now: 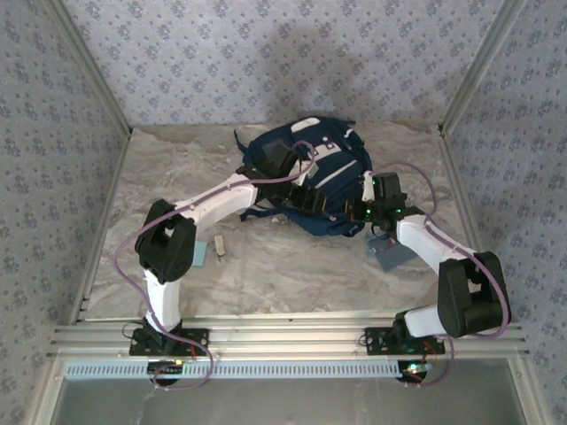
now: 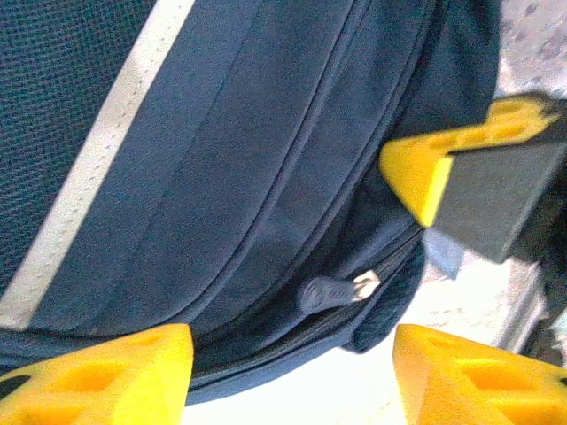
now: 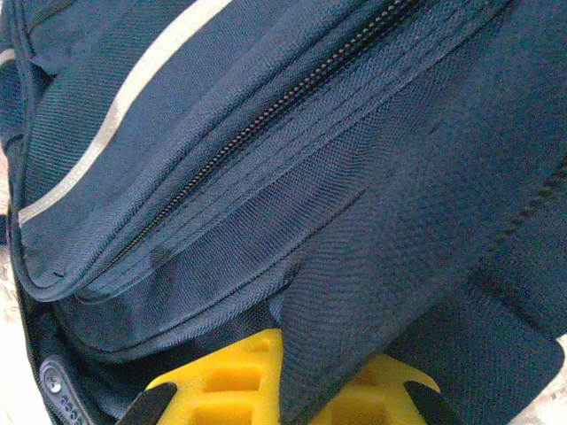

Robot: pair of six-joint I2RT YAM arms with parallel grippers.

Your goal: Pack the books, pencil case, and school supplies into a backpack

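Note:
The navy backpack (image 1: 310, 164) with white stripes lies at the back middle of the table. My left gripper (image 2: 292, 381) is open over its lower edge, with a zipper pull (image 2: 337, 290) just ahead of its yellow fingers (image 2: 97, 381). My right gripper (image 3: 297, 390) is shut on a fold of backpack fabric (image 3: 372, 266) at the bag's right side (image 1: 361, 205). The light-blue pad (image 1: 202, 254) and the beige eraser block (image 1: 219, 245) lie on the table under my left forearm. The books are out of view.
A flat grey-blue piece (image 1: 390, 255) lies partly under my right forearm; I cannot tell whether it is the pencil case. One right finger (image 2: 425, 168) shows close by in the left wrist view. Patterned walls enclose three sides.

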